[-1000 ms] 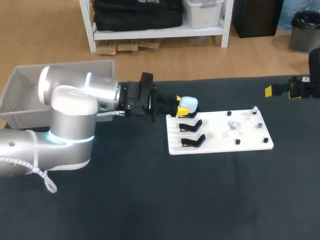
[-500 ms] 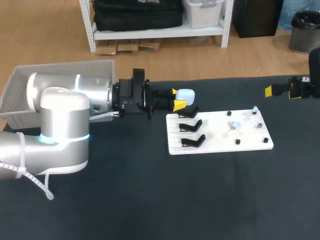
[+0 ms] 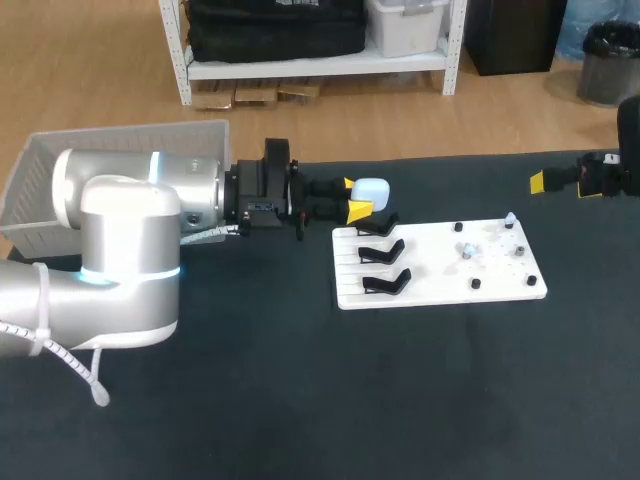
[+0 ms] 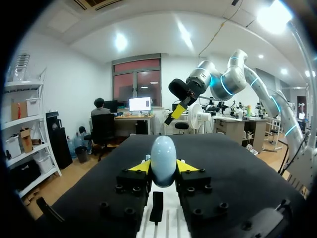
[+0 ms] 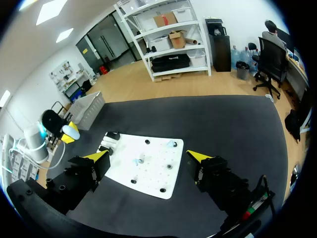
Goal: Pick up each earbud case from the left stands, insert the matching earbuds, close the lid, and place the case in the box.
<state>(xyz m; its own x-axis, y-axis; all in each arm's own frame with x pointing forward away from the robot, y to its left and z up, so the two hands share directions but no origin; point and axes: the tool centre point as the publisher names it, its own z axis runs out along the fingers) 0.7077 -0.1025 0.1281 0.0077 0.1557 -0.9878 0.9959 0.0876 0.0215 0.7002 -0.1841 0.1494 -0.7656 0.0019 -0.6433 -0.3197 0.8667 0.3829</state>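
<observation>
Bright, even light falls from overhead. The matte black cloth surface point(image 3: 300, 400) takes it without glare; the white plastic board point(image 3: 430, 270) looks washed out. Soft highlights sit on the left arm's silver shell point(image 3: 190, 190) and the pale-blue egg-shaped earbud case point(image 4: 163, 158). Shadows are faint.

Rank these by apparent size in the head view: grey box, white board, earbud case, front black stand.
1. grey box, though partly covered
2. white board
3. earbud case and front black stand: too alike to rank
</observation>
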